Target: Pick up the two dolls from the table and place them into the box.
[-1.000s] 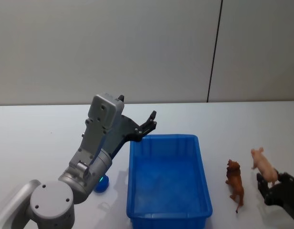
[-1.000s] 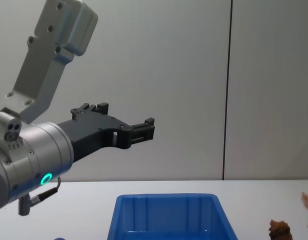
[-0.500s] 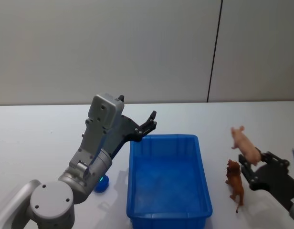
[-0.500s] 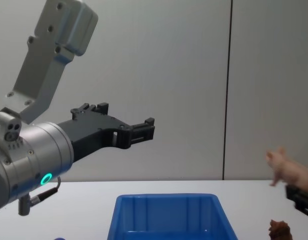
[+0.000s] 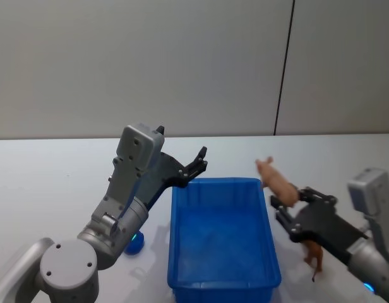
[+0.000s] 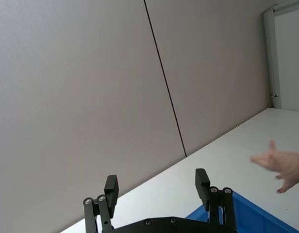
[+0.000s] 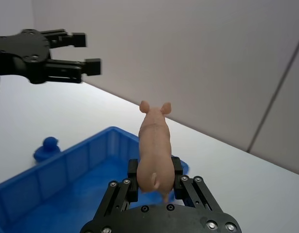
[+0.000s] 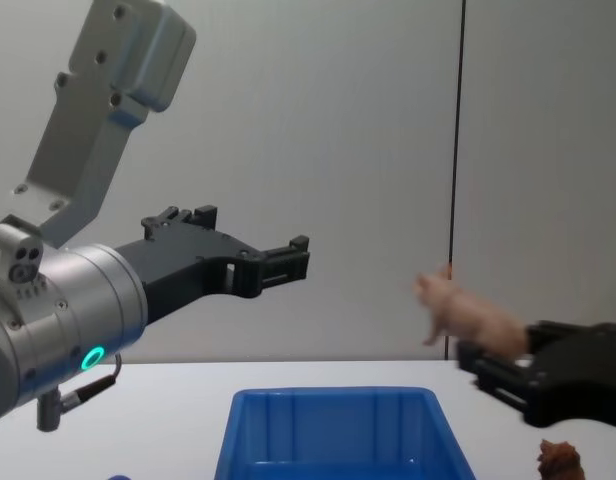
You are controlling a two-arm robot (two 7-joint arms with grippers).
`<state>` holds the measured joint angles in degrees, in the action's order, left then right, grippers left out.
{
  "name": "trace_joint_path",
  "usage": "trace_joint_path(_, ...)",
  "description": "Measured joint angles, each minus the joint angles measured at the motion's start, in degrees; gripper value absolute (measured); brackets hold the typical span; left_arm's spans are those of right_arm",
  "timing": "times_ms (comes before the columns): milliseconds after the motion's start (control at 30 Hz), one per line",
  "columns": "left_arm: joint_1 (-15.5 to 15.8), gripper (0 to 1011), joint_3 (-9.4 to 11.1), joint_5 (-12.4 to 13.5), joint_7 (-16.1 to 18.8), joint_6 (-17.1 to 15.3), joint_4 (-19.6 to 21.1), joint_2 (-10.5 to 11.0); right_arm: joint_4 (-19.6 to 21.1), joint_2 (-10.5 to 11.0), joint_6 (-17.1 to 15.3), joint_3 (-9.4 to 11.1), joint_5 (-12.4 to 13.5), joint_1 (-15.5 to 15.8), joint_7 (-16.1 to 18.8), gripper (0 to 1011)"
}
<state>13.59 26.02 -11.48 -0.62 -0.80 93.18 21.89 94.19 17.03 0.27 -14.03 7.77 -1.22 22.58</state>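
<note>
Head view has the white table [image 5: 43,183] running across the whole bottom half, with the blue box [image 5: 216,183] sitting in the middle of it and nothing inside, as far as anyone can see. The left arm reaches in from the lower left, and its left pincer [image 5: 203,159] hangs in the air near the box's far left corner. Its fingers are spread apart with nothing between them, and the chest view puts it well above the rim.

The right pincer [image 5: 284,205] comes in from the lower right and is clamped on the pale pink doll [image 5: 278,183]. It's a little pig shape, lifted off the table and held by the box's right rim near the far corner.

The reddish-brown doll [image 5: 313,255] stands on the table just right of the box, partly hidden behind that pincer. A small blue thing [image 5: 134,242] sits on the table left of the box.
</note>
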Motion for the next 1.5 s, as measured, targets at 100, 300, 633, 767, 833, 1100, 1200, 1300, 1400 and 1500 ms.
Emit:
trace_joint_path(100, 0.0, 1001, 0.0, 0.0, 0.0, 0.0, 0.0, 0.0, -2.1, -1.37, 0.04, -0.8, -0.74, -2.06, 2.51, 374)
trace_joint_path(300, 0.0, 1001, 0.0, 0.0, 0.0, 0.0, 0.0, 0.0, -7.0, -4.08, -0.1, -2.2, -2.07, -6.16, 6.33, 580)
trace_joint_path(633, 0.0, 1001, 0.0, 0.0, 0.0, 0.0, 0.0, 0.0, -11.77, -6.59, -0.66, -3.49, -3.27, -9.8, 7.6, 895)
trace_joint_path(767, 0.0, 1001, 0.0, 0.0, 0.0, 0.0, 0.0, 0.0, -11.97, -6.8, -0.93, -3.63, -3.4, -9.96, 6.44, 970)
trace_joint_path(833, 0.0, 1001, 0.0, 0.0, 0.0, 0.0, 0.0, 0.0, -11.9, -6.81, -1.05, -3.65, -3.42, -9.91, 5.67, 1001)
trace_joint_path(1100, 0.0, 1001, 0.0, 0.0, 0.0, 0.0, 0.0, 0.0, -9.24, -6.04, -1.8, -3.52, -3.38, -7.85, 0.69, 1001)
trace_joint_path(1200, 0.0, 1001, 0.0, 0.0, 0.0, 0.0, 0.0, 0.0, -7.72, -5.49, -2.13, -3.42, -3.31, -6.58, -1.54, 1001)
trace_joint_path(1300, 0.0, 1001, 0.0, 0.0, 0.0, 0.0, 0.0, 0.0, -6.09, -4.87, -2.55, -3.26, -3.21, -5.14, -4.24, 1001)
trace_joint_path(1400, 0.0, 1001, 0.0, 0.0, 0.0, 0.0, 0.0, 0.0, -4.52, -4.27, -3.0, -3.12, -3.1, -3.52, -6.71, 1001)
trace_joint_path(1500, 0.0, 1001, 0.0, 0.0, 0.0, 0.0, 0.0, 0.0, -2.83, -3.56, -3.63, -2.92, -2.95, -2.02, -9.44, 1001)
